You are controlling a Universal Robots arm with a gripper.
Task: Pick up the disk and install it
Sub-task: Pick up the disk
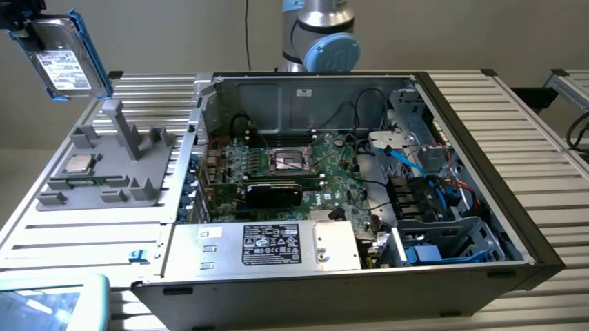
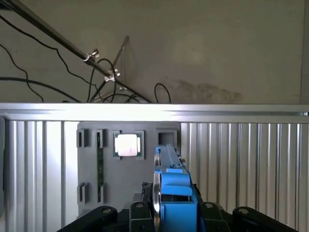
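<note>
Up at ten o'clock in the exterior view, the disk [image 1: 63, 58] hangs on edge, well above the grey holder tray [image 1: 138, 162]. The gripper [image 2: 174, 212] is clamped on it, fingers pinching the two flat faces, with the blue carrier edge showing between them. It looks like a rigid metal body with some heft that won't flex. The smooth faces could slip, and it's likely shock-sensitive. The best hold is probably across the flat faces, mid-body. The open computer case [image 1: 478, 172] sits toward three o'clock.

Chip [image 1: 76, 164] on fixture [image 1: 147, 187]; disk [image 1: 65, 65] above; case [image 1: 276, 96] perhaps touching.
</note>
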